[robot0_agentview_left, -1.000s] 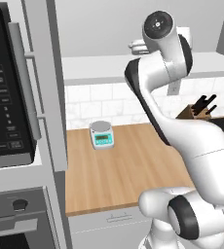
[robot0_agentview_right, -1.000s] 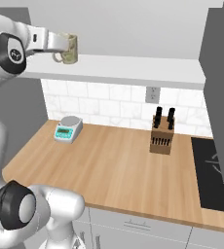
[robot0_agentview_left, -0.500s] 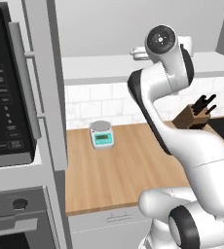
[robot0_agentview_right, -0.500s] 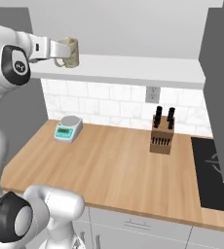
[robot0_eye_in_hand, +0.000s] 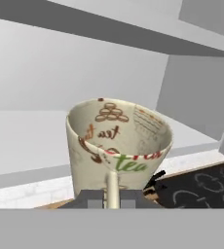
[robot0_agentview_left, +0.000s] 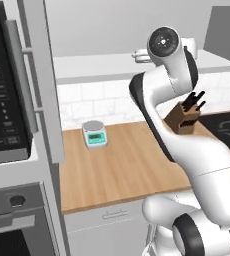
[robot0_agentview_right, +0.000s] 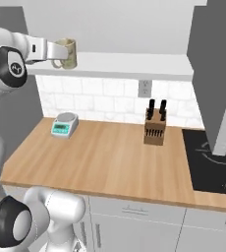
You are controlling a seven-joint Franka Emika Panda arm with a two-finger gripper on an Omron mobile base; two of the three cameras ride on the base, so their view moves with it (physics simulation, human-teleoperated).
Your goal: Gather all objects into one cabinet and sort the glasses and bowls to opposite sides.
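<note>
Gripper [robot0_agentview_right: 57, 52] closed on the handle of the beige patterned cup [robot0_agentview_right: 68, 53]. Cup held upright beside the white shelf [robot0_agentview_right: 134, 66], high above the wooden counter [robot0_agentview_right: 110, 162].

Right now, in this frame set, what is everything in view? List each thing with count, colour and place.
pale beige patterned cup: one, beige with brown, red and green print, held up by the claw beside the white shelf
small kitchen scale: one, grey top, teal front, on the counter by the wall
wooden knife block: one, brown with black handles, on the counter near the cooktop
wooden counter: one, light brown
black cooktop: one, right end of the counter
white shelf: one, above the tiled wall
black microwave: one, far left
claw: one, white, shut on the cup's handle
</note>
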